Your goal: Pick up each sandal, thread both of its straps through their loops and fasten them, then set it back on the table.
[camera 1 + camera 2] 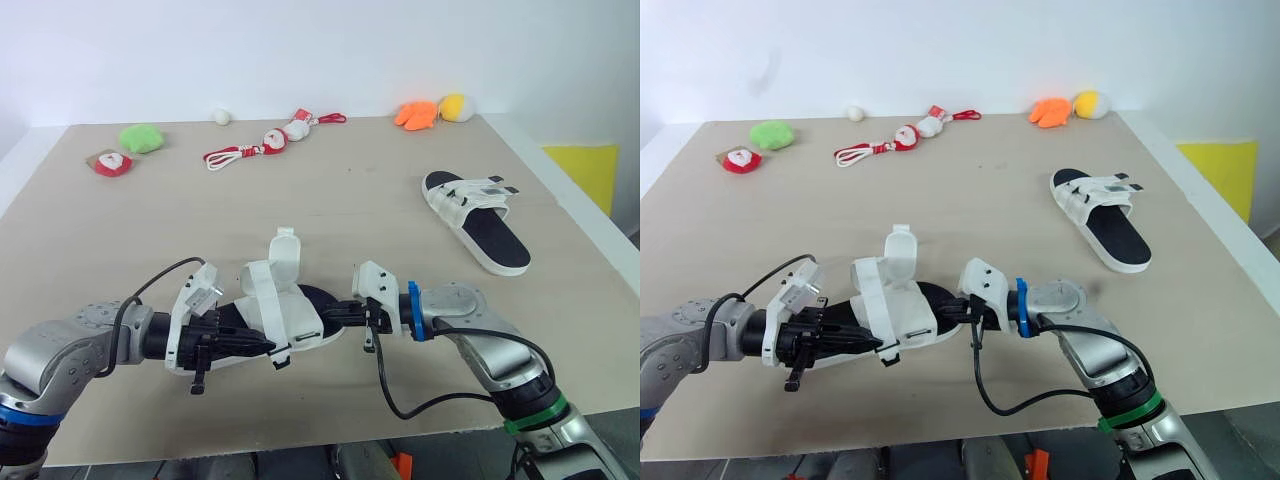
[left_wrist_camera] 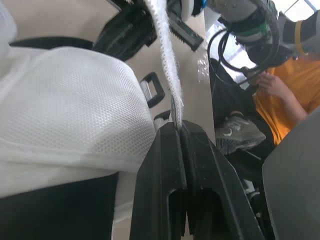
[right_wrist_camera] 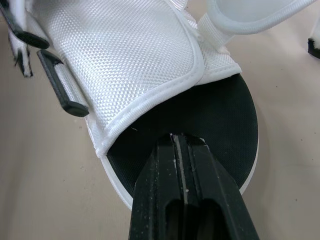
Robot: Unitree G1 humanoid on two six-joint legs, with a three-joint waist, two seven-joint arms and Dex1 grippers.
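The sandal lies at the tabletop's front, between the arms. Left fingers pinch a strap only by its thin edge, and closed right fingers press down on the sandal's black insole. A hard pull could slip either hold.

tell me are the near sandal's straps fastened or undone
Undone: one of the near sandal's straps stands up loose, the other is through its black loop but not yet fastened; the left pincer pinches one strap's end.

My two head cameras look forward and down over the table from its near edge, sharing the whole tabletop to the far wall. The left wrist camera presses close against the near sandal, facing along the pinched strap past the table's edge. The right wrist camera looks closely onto that sandal's black sole.
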